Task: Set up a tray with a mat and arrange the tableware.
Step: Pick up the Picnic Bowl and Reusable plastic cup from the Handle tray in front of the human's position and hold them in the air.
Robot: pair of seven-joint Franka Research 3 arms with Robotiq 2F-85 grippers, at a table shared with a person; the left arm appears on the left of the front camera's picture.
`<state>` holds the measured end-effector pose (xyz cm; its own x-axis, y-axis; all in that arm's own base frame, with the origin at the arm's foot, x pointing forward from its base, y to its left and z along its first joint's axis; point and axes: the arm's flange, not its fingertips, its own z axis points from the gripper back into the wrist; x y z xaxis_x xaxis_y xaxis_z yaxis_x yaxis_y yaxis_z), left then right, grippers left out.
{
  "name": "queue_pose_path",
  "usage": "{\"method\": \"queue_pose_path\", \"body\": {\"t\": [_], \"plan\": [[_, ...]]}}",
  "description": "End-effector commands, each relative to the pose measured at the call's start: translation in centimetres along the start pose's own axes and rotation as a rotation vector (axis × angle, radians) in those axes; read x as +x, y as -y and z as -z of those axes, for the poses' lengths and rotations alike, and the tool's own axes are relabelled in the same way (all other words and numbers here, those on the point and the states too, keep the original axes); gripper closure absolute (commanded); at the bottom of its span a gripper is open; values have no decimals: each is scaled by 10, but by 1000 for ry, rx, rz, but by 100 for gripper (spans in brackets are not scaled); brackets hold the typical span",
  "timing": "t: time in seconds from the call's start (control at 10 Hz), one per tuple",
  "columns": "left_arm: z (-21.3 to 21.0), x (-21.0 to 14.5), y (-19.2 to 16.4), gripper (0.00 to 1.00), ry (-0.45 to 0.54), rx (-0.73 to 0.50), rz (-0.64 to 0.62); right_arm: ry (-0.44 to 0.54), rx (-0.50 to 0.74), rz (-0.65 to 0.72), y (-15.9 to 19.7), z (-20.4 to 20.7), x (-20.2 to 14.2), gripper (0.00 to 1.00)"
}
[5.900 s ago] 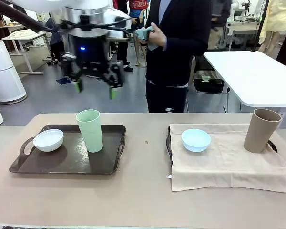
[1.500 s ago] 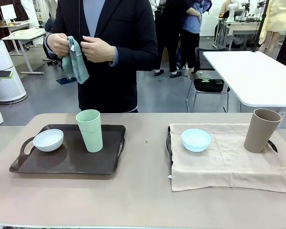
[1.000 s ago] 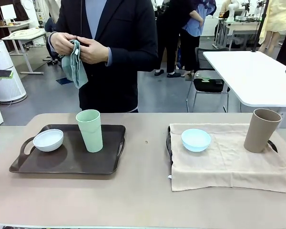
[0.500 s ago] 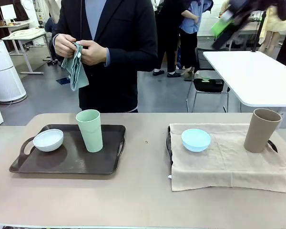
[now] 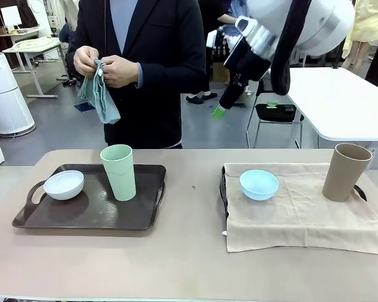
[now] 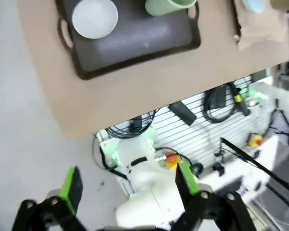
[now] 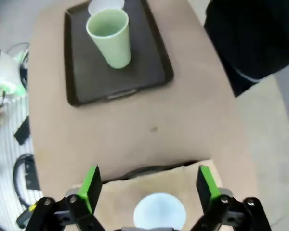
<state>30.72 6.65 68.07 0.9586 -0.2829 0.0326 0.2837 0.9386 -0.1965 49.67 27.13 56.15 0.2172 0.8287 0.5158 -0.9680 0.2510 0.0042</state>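
A dark tray at the left holds a white bowl and a pale green cup. At the right, a beige mat covers a second tray; a light blue bowl and a tan cup stand on it. My right gripper hangs high above the table's far middle, open and empty. Its wrist view looks down on the green cup and blue bowl. My left gripper is open, high off the table's left end, with the white bowl far below.
A person stands at the far side behind the left tray, both hands on a teal cloth. Bare tabletop lies between the two trays and along the near edge. A white table stands behind at the right.
My right arm has swung in from the upper right toward the middle, above the far edge. The person keeps shifting the teal cloth. Nothing on the table has moved.
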Motion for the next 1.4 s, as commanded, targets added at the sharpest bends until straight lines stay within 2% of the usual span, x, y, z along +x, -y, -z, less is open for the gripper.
{"method": "queue_pose_path", "body": {"t": [0.0,0.1,0.2,0.3,0.5,0.6,0.7,0.8,1.0,1.1,1.2,1.3], "plan": [[7,-9,-8,0,59,-69,-17,-47,8,38,12,-39,2,0],[7,-9,-8,0,59,-69,-17,-47,8,38,12,-39,2,0],[1,-3,-5,0,10,-20,1,-8,1,7,4,-13,0,0],[23,21,-8,0,-49,-46,18,41,25,19,24,-11,-23,0],[62,46,3,0,-127,4,61,104,146,-194,16,54,9,0],[78,48,3,0,-151,6,80,144,201,-261,7,84,22,0],[96,54,-2,0,-170,9,98,224,247,-333,2,111,30,0],[111,53,-6,0,-182,-1,96,320,299,-349,-3,138,36,0],[150,58,-14,0,-145,-36,132,378,317,-382,-16,177,43,0],[160,64,-13,0,-15,-145,142,275,164,-232,-14,183,48,0],[137,60,-8,0,-187,-34,99,323,312,-381,-24,173,50,0],[137,60,-8,0,-187,-34,99,323,312,-381,-24,173,50,0]]}}
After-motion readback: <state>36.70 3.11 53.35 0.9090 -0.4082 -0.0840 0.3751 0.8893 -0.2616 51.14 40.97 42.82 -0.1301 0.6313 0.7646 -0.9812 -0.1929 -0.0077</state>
